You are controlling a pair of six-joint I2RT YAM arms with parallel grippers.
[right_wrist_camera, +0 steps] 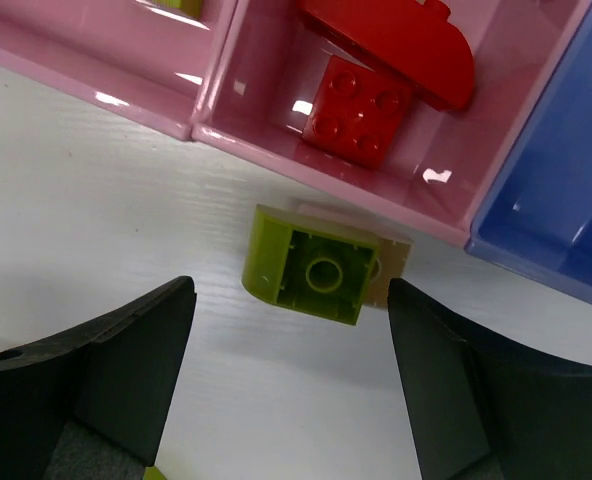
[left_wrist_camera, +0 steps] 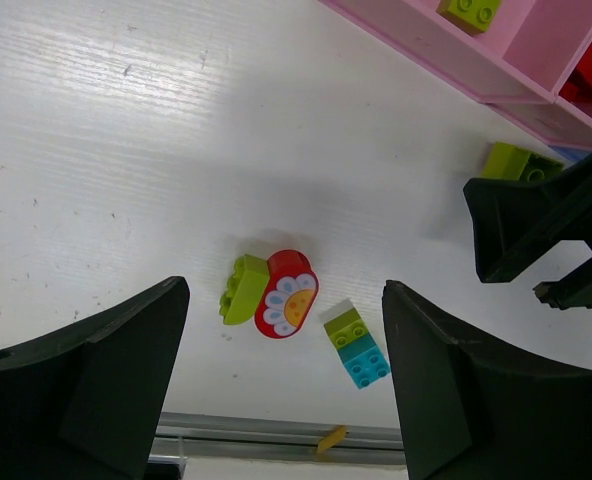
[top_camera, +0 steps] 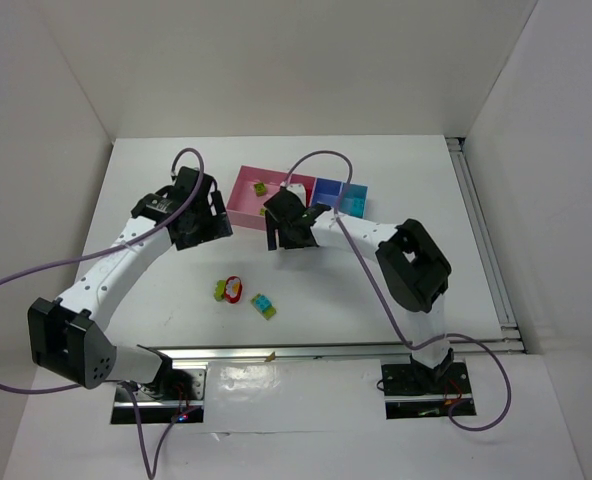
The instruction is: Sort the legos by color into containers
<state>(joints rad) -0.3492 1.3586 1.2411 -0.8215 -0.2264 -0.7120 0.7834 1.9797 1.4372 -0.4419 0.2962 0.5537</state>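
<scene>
The containers [top_camera: 244, 212] stand in a row at the back: two pink, one blue [top_camera: 327, 190], one light blue [top_camera: 354, 201]. The left pink bin holds a lime lego [top_camera: 261, 188]; the second pink bin [right_wrist_camera: 276, 150] holds red legos [right_wrist_camera: 362, 110]. My right gripper [right_wrist_camera: 290, 335] is open and empty, just in front of an upside-down lime lego [right_wrist_camera: 316, 268] lying on the table against the pink bin's front wall. My left gripper [left_wrist_camera: 284, 300] is open and empty, high above a lime curved lego [left_wrist_camera: 244, 290], a red flower lego [left_wrist_camera: 288, 307] and a teal-on-lime pair [left_wrist_camera: 356, 346].
The right gripper's black body [left_wrist_camera: 546, 225] shows at the right of the left wrist view, next to the lime lego [left_wrist_camera: 521, 162]. A metal rail [top_camera: 326, 350] runs along the table's near edge. White walls enclose the table at the sides and back.
</scene>
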